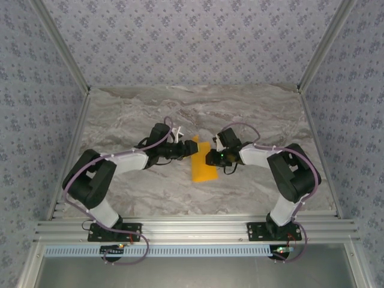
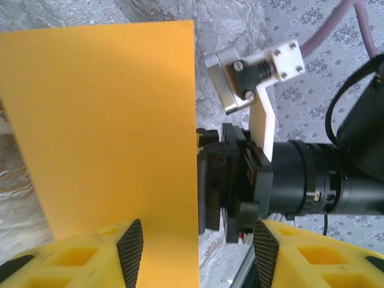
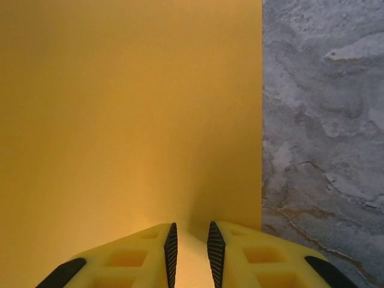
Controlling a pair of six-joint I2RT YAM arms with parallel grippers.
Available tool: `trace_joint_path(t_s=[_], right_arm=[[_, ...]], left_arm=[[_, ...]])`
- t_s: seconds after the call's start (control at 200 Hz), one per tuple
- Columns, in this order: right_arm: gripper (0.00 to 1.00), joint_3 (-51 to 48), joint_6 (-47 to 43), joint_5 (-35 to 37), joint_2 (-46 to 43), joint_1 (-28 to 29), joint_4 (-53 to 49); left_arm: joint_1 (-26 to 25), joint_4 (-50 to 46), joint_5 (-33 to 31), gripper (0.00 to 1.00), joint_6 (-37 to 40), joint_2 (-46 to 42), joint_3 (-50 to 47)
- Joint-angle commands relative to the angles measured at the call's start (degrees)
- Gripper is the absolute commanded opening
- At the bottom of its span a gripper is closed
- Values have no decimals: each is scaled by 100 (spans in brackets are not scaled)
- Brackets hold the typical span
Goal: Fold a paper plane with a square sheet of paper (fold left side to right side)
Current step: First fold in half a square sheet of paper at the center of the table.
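Observation:
The square sheet of paper (image 1: pixel 203 163) lies on the marble table as a narrow orange-yellow rectangle between the two arms. My left gripper (image 1: pixel 186 149) is at its far left edge. In the left wrist view that gripper (image 2: pixel 198 243) is open, one pad (image 2: pixel 131 252) over the paper (image 2: pixel 108 120) and the other past its edge, gripping nothing. My right gripper (image 1: pixel 210 158) is at the sheet's right side. Its fingers (image 3: pixel 189 246) stand a narrow gap apart just above the paper (image 3: pixel 120 120), with no fold or edge between them.
The right arm's wrist and camera mount (image 2: pixel 282 174) sit close in front of my left gripper. Bare marble tabletop (image 1: pixel 198 108) surrounds the sheet. Patterned walls (image 1: pixel 192 36) and aluminium rails (image 1: pixel 192 228) enclose the table.

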Motion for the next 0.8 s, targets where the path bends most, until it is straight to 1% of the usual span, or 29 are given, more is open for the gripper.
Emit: trace_joint_path(t_s=[0.0, 0.245, 0.365, 0.39, 0.5, 0.625, 0.795], right_arm=[[28, -382, 175, 44, 5, 40, -255], [32, -766, 347, -320, -1262, -340, 159], [45, -1086, 588, -800, -1726, -491, 685], [47, -1150, 790, -934, -1775, -503, 874], [54, -1335, 1284, -1325, -1774, -467, 1637], [55, -1331, 1546, -1490, -1648, -380, 2057], [53, -1216, 1600, -1516, -1388, -271, 2136]], left_arm=[[-46, 337, -2, 54, -166, 277, 192], [-49, 478, -150, 47, -261, 530, 267], [-46, 463, -216, 42, -261, 590, 276], [-46, 466, -224, 41, -261, 600, 274], [-46, 484, -272, 32, -278, 649, 271], [-46, 491, -296, 25, -295, 680, 272], [-46, 475, -323, 22, -295, 687, 266]])
